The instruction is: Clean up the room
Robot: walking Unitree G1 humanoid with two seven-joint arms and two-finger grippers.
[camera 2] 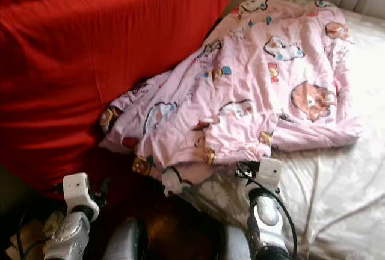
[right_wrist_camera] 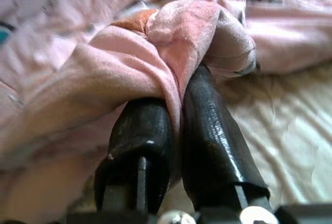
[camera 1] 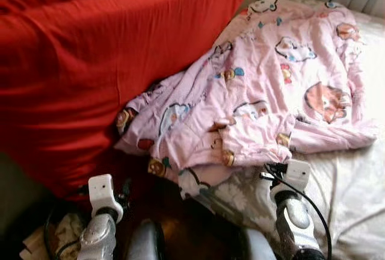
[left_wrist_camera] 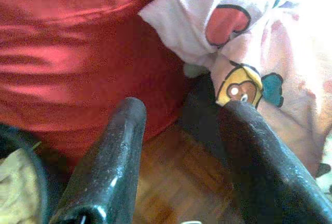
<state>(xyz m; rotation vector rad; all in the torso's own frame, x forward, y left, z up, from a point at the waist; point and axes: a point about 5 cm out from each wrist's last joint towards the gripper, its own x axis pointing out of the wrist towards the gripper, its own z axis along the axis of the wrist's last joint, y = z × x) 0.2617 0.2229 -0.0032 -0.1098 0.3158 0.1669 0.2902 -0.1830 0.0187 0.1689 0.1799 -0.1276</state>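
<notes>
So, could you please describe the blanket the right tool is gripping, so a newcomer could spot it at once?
Start at the bed with its pale sheet; beside it stands a big red cushion. The blanket lies crumpled on the bed, against the cushion, its near edge pinched in the right tool. It is pink, printed with cartoon animals.

A blanket (camera 1: 264, 91) lies crumpled on the bed (camera 1: 355, 200), its left edge resting against a cushion (camera 1: 90, 61) that stands at the left. The blanket's near edge hangs over the bed's corner above the wooden floor (left_wrist_camera: 176, 182). The right gripper (right_wrist_camera: 174, 130) sits at that near edge with a fold of blanket between its fingers; the left gripper (left_wrist_camera: 181, 115) is before the cushion, over the floor.
</notes>
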